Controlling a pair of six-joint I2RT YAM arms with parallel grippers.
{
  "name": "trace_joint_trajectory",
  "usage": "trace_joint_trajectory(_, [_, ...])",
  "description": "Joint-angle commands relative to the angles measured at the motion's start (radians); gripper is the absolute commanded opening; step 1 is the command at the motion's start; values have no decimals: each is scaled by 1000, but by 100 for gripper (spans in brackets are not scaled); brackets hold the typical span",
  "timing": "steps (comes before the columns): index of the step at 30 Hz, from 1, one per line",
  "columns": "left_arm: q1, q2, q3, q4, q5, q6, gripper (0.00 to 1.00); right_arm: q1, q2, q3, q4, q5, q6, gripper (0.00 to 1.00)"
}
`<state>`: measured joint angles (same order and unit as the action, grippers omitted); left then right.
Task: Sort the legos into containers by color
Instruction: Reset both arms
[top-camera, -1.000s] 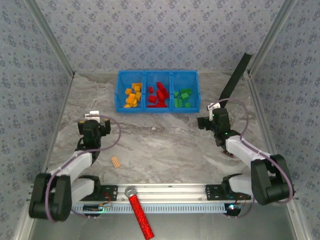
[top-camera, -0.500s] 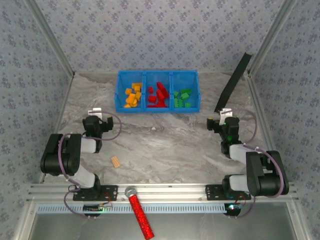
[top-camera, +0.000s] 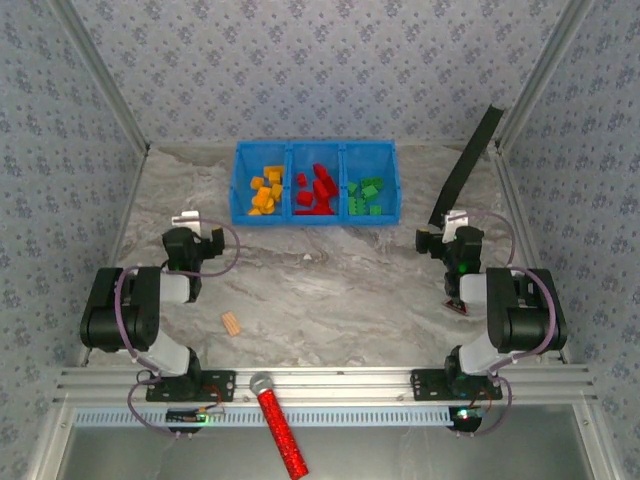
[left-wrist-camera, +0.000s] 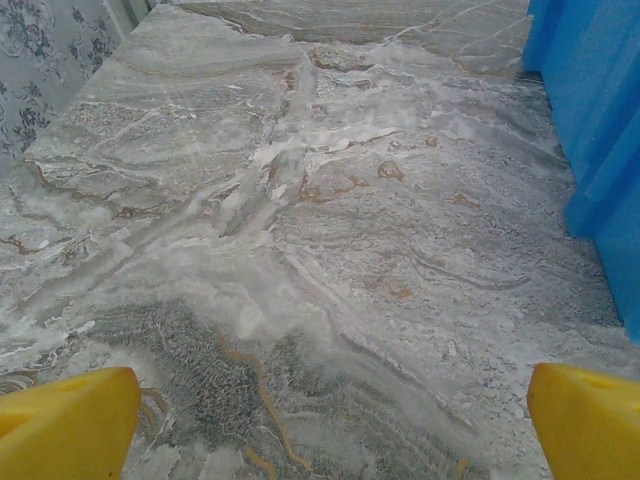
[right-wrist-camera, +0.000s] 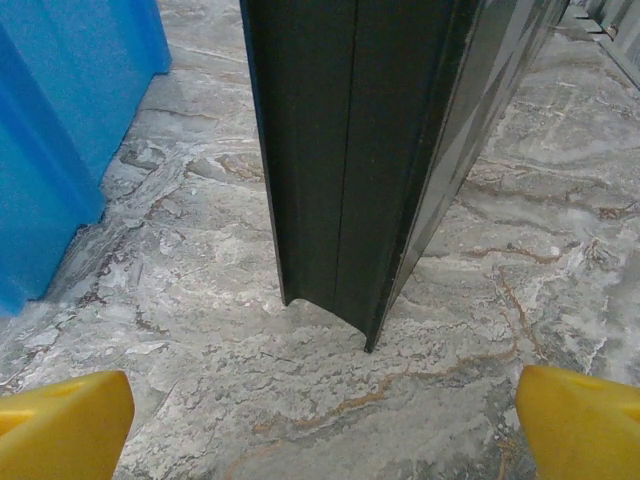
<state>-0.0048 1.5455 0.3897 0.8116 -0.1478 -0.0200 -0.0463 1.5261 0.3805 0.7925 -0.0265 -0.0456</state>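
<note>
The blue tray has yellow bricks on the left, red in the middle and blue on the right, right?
No. In the top external view, the blue tray holds green bricks in its right compartment, not blue. The yellow bricks on the left and red bricks in the middle are correct.

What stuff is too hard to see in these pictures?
Legos, top view: too small to count exactly or see studs.
Blue tray, left wrist view: cut off by the right edge; its wall hides the inside.
Black bar, right wrist view: top cut off by the upper edge.
</note>
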Motion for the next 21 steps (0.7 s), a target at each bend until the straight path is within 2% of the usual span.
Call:
trace_joint_trajectory(1, [3,-12,18,14,17,-18,99,2,-6,14,5,-6,9,100])
trace_joint_trajectory(21, [4,-11,17,14,17,-18,99,15,1,33,-19,15,-2,100])
